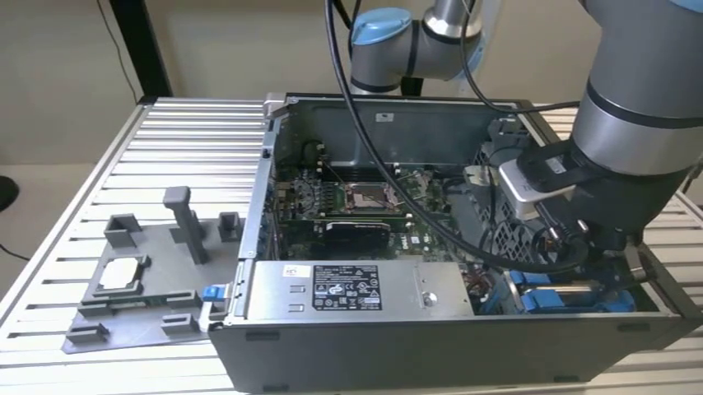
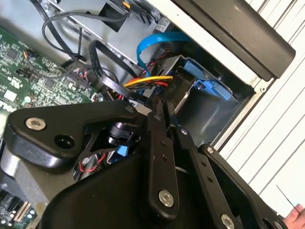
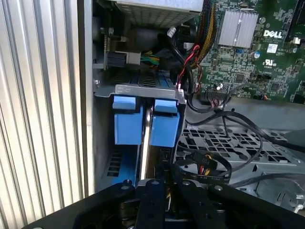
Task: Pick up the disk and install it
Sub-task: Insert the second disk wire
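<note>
A plain beige wall [image 1: 220, 45] is running across the top of the exterior view, evenly lit by soft light. A dark upright post [image 1: 146, 45] is standing against it at the upper left of the frame, with a thin black cable [image 1: 114, 37] hanging just beside it. A ribbed aluminium table [image 1: 165, 156] is filling the lower and left parts of the frame. Pale floor [image 1: 44, 206] is showing at the far left edge.
</note>
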You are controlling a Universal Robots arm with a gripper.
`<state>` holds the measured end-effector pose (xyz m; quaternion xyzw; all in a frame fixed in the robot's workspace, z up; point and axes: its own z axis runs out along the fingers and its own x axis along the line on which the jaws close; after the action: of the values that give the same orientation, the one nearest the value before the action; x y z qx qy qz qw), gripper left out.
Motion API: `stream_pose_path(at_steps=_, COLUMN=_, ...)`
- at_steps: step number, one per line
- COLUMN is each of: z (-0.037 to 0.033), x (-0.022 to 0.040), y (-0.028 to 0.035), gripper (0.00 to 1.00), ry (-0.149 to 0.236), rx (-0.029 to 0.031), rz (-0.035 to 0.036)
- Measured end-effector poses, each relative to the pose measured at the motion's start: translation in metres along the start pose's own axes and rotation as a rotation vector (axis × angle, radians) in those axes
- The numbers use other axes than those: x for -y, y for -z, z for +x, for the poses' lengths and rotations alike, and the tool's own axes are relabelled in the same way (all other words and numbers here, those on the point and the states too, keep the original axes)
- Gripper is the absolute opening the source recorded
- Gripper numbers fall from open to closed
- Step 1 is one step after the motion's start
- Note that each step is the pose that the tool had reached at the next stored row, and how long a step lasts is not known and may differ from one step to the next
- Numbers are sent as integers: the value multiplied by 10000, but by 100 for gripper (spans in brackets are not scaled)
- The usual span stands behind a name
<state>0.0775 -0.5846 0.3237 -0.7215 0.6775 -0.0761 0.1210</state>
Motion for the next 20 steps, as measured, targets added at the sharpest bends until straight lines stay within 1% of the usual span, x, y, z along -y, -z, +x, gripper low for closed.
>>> stream_pose_path(at_steps=2, z=0, x=0, y=0, gripper=0, ry=-1, rx=5, rz=2)
stream_pose_path(at_steps=3, z=0, x=1, y=3, gripper=100, ry=-5, rx=24, rz=4)
stream_pose_path(at_steps=4, z=4, x=1, y=-2, gripper=100, ry=-19, rx=84, rz=18)
stream_pose_path(at_steps=5, z=5, x=10, y=35, gripper=100, ry=-22, rx=83, rz=17)
stream_pose_path(at_steps=6, z=3, x=25, y=90, gripper=100, ry=-18, rx=62, rz=12)
stream_pose_path(at_steps=8, z=-1, x=48, y=176, gripper=100, ry=-23, rx=70, rz=14)
stream_pose_path(at_steps=9, z=-5, x=62, y=222, gripper=100, ry=-21, rx=62, rz=12)
stream_pose_path(at_steps=17, z=-25, x=158, y=574, gripper=100, ry=-20, rx=63, rz=12)
stream_pose_path(at_steps=18, z=-26, x=166, y=606, gripper=100, ry=-21, rx=66, rz=13)
stream_pose_path(at_steps=19, z=-26, x=166, y=608, gripper=0, ry=-22, rx=66, rz=13)
stream_pose_path(at_steps=20, z=-26, x=166, y=608, gripper=0, ry=-21, rx=64, rz=13)
